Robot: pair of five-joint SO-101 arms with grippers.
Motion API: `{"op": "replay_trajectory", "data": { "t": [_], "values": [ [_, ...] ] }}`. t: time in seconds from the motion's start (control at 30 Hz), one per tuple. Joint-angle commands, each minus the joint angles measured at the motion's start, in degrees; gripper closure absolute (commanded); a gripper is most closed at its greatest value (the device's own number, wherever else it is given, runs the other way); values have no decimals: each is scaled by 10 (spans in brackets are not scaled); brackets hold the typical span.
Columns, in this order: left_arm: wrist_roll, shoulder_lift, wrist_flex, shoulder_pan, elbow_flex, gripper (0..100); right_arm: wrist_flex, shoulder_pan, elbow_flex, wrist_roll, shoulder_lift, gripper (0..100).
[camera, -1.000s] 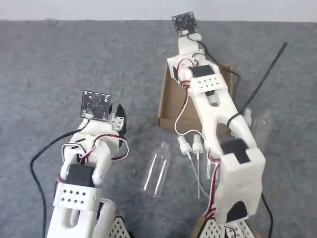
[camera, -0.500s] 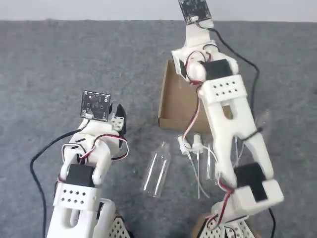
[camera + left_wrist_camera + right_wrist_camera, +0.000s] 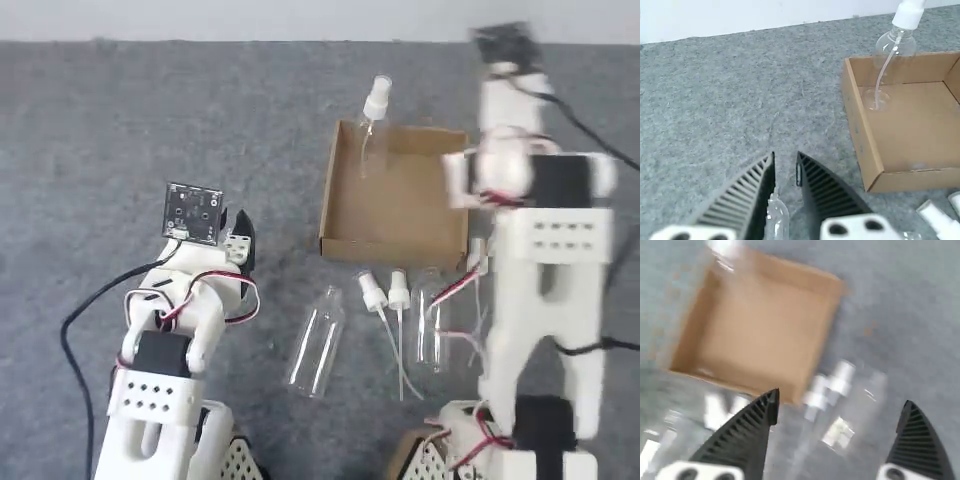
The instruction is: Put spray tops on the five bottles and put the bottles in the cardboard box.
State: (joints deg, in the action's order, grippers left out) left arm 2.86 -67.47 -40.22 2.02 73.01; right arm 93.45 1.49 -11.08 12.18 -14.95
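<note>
Left gripper (image 3: 785,160): narrowly parted, empty; loose bottle (image 3: 776,216) partly hidden by its fingers. Right gripper (image 3: 840,405): spread wide, empty. Capped bottle (image 3: 892,47): upright in cardboard box (image 3: 860,130), top cut off in left wrist view.

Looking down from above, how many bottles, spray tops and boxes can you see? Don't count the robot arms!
Bottles: 3
Loose spray tops: 3
Spray top on a bottle: 1
Cardboard box: 1
Total: 8
More may hide behind the arm.
</note>
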Motion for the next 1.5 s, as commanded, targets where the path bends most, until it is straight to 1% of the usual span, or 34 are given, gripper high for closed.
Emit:
{"op": "replay_trajectory", "data": {
  "t": [0.0,0.1,0.2,0.3,0.57,0.63,0.77,0.83,0.93,1.03,1.1,1.3,1.47],
  "values": [
    [3,-11,15,-4,-5,942,6,85,2,47,-9,684],
    [3,-11,15,-4,-5,942,-23,131,59,42,21,684],
    [3,-11,15,-4,-4,942,-88,155,125,26,55,684],
    [3,-11,15,-4,-4,942,-147,157,180,5,89,684],
    [3,-11,15,-4,-4,942,-264,158,292,-16,161,686],
    [3,-11,15,-4,-4,942,-283,160,311,-15,174,714],
    [3,-11,15,-4,-4,942,-317,195,333,-11,183,833],
    [3,-11,15,-4,-4,942,-330,219,333,16,186,876],
    [3,-11,15,-4,-4,942,-332,245,332,104,184,906],
    [3,-11,15,-4,-4,942,-327,259,332,188,183,909],
    [3,-11,15,-4,-4,943,-327,263,333,218,187,907],
    [3,-11,15,-4,-4,943,-326,254,334,223,185,892],
    [3,-11,15,-5,-4,943,-280,234,316,223,177,734]
  ]
}}
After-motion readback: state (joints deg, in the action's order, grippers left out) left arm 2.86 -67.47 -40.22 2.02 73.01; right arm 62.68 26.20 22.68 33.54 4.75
